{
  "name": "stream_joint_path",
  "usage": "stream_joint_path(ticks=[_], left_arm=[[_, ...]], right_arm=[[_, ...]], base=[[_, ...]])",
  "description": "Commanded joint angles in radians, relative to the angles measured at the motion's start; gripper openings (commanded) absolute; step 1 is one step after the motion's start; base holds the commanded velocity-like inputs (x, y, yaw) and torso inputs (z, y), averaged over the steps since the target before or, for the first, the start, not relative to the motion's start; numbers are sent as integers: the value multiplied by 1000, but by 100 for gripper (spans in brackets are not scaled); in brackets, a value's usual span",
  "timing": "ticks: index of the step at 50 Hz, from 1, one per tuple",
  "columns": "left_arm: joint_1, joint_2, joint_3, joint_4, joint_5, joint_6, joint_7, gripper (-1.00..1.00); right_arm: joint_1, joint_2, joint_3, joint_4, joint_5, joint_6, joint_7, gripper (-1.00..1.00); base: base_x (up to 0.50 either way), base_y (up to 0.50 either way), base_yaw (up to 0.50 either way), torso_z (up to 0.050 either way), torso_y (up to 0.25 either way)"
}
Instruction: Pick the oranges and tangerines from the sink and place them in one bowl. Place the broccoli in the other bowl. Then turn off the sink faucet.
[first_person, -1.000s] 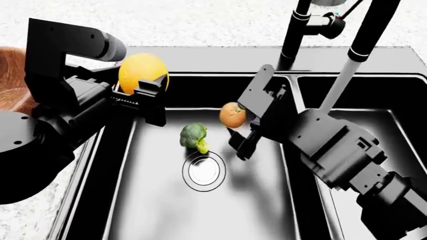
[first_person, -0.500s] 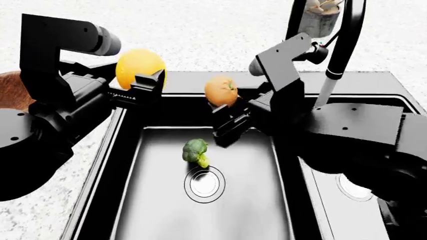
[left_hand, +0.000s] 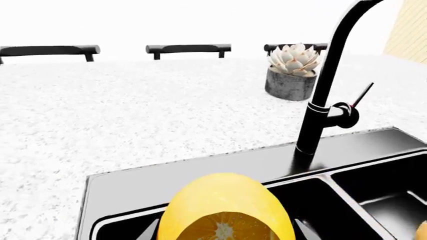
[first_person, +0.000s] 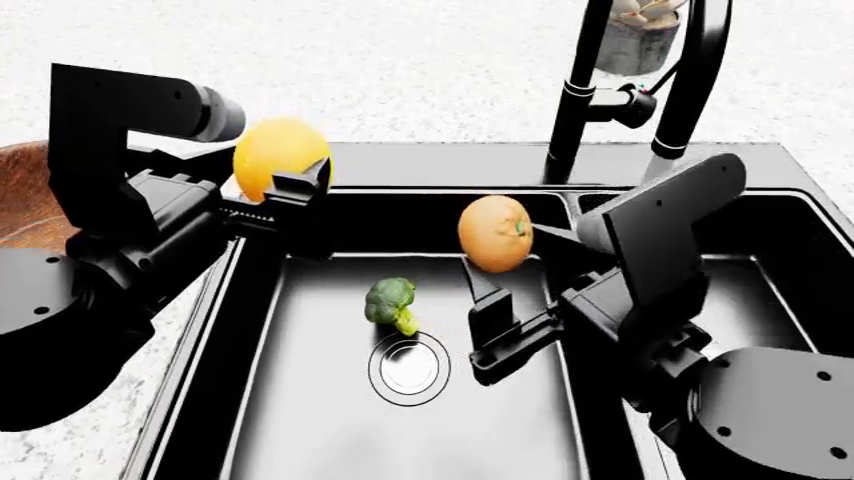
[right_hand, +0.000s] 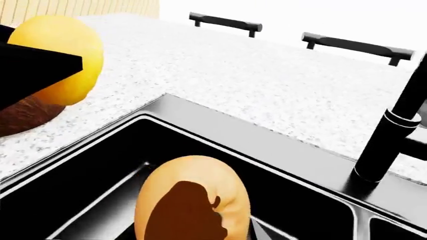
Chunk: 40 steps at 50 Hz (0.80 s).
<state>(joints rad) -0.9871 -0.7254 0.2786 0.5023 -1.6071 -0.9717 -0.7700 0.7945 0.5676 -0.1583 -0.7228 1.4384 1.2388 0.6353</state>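
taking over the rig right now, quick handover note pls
Left hand: shut on the yellow orange, raised at the sink's left rim, next to the wooden bowl.
Right hand: shut on the tangerine, lifted over the left basin.
Broccoli lies in the left basin by the drain.
Done: both fruits picked.
Left: drop both in the wooden bowl, put the broccoli in the other bowl (out of view), then turn off the faucet.
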Motion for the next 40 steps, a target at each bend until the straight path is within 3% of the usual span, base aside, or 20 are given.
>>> stream_joint_path(ticks=[1, 13, 33, 40], left_arm=[[55, -11, -10, 59, -19, 27, -31, -100], [86, -24, -20, 101, -43, 42, -38, -100], [74, -52, -30, 137, -90, 47, -72, -100], [53, -58, -30, 139, -108, 46, -87, -100]], right_arm=[[-141, 75, 106, -106, -65, -47, -4, -100], [-175, 92, 150, -136, -75, -104, -51, -100], [-128, 111, 139, -120, -9, -83, 30, -100], [-102, 119, 138, -105, 39, -76, 82, -100]], base=[[0, 0, 0, 0, 0], [0, 0, 0, 0, 0], [0, 0, 0, 0, 0], [-34, 304, 0, 0, 0]])
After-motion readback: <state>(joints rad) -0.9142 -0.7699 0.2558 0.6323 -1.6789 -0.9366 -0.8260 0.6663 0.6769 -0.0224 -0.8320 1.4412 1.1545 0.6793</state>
